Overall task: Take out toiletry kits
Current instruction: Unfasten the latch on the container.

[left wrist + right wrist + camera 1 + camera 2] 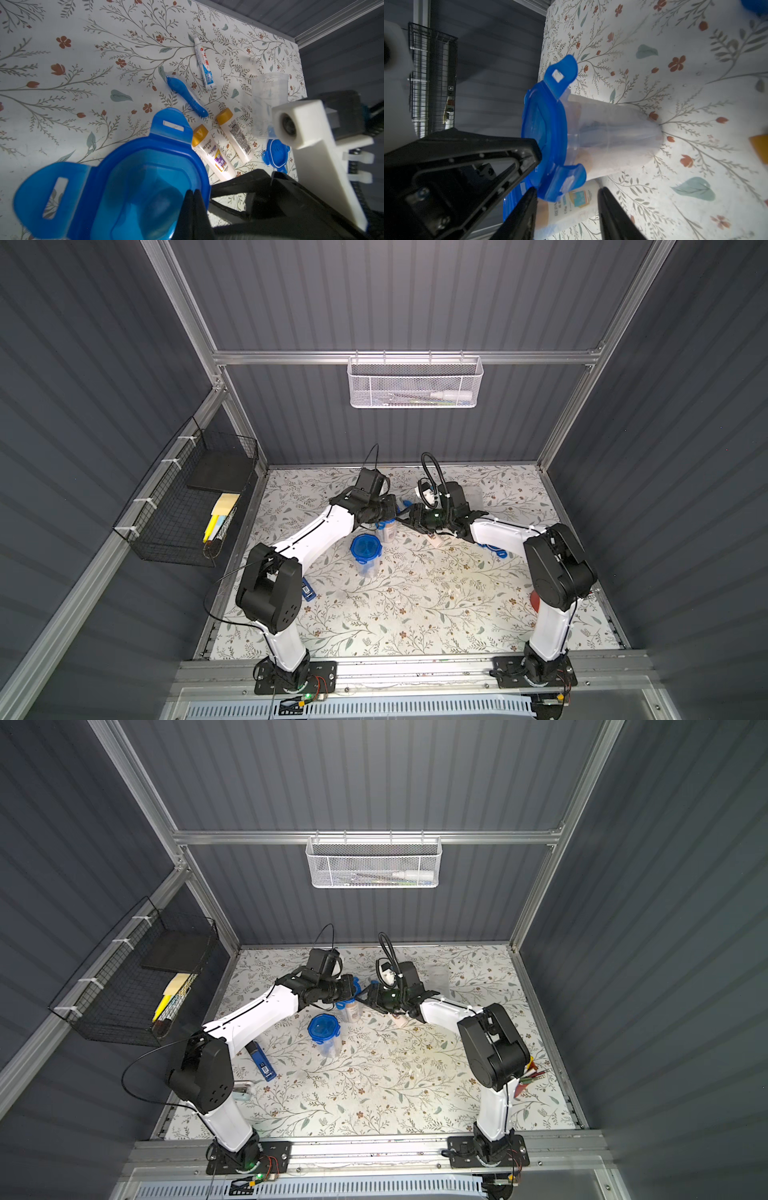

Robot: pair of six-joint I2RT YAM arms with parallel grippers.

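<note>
In the left wrist view a toothpaste tube (204,64), a blue toothbrush (187,96) and two cream bottles (214,153) (235,135) lie loose on the floral table. One of these bottles (436,540) lies under the right arm. My left gripper (194,193) is shut, its tips against the rim of a blue lid (124,187). My right gripper (569,209) is open, its fingers either side of a clear jar holding a cream bottle (571,205). Beside it stands a lidded jar (602,135) (365,551), clips sticking out, its contents blurred.
An empty clear jar (268,104) and a loose blue lid (276,153) lie beyond the bottles. A dark-blue gadget (261,1058) sits by the left arm. A black wire basket (187,506) hangs on the left wall and a white mesh basket (415,383) on the back wall.
</note>
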